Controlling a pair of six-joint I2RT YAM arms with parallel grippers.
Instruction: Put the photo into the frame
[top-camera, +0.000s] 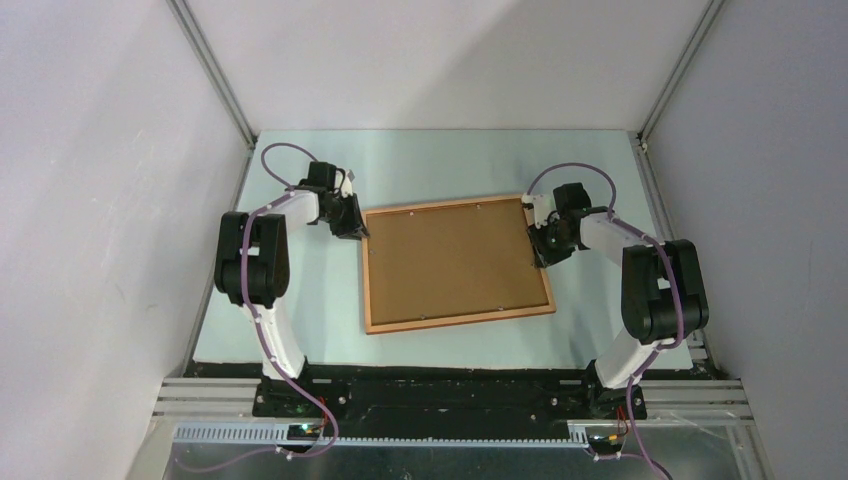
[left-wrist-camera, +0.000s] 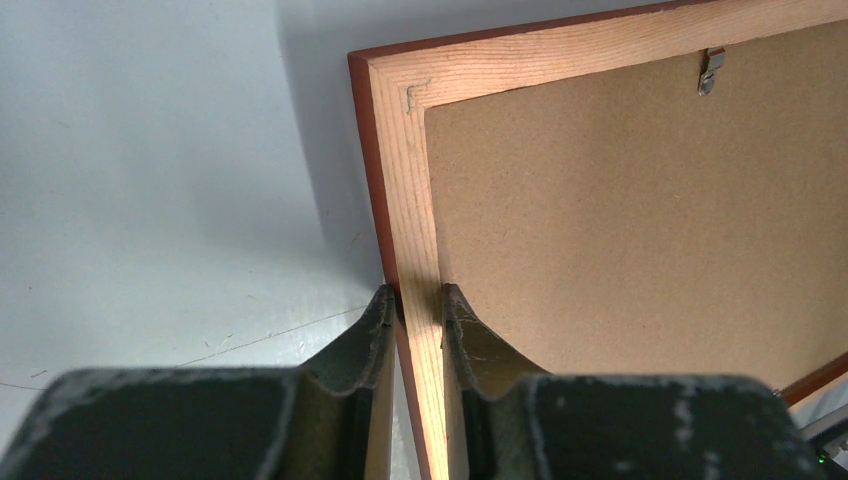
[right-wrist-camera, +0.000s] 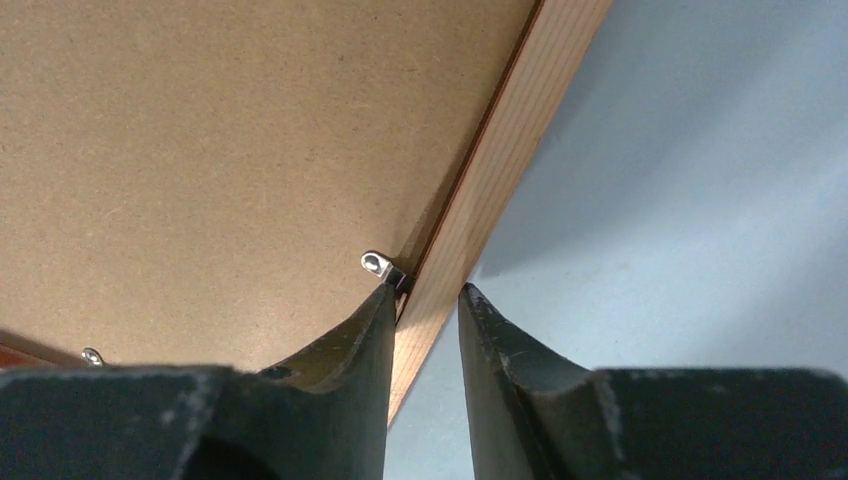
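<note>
The orange-brown wooden frame (top-camera: 455, 318) lies back up in the middle of the table, with the plain brown backing board (top-camera: 452, 260) filling it. The photo is hidden. My left gripper (top-camera: 357, 228) is shut on the frame's left rail (left-wrist-camera: 410, 180), one finger on each side of the wood (left-wrist-camera: 418, 300). My right gripper (top-camera: 541, 250) straddles the right rail (right-wrist-camera: 520, 130) with its fingers partly open (right-wrist-camera: 428, 292), right beside a metal clip (right-wrist-camera: 378, 264). The frame rests on the table.
The pale green table (top-camera: 300, 320) is walled by grey panels left, right and back. Small metal clips (left-wrist-camera: 711, 72) sit along the backing board's edges. The arm bases stand at the near edge.
</note>
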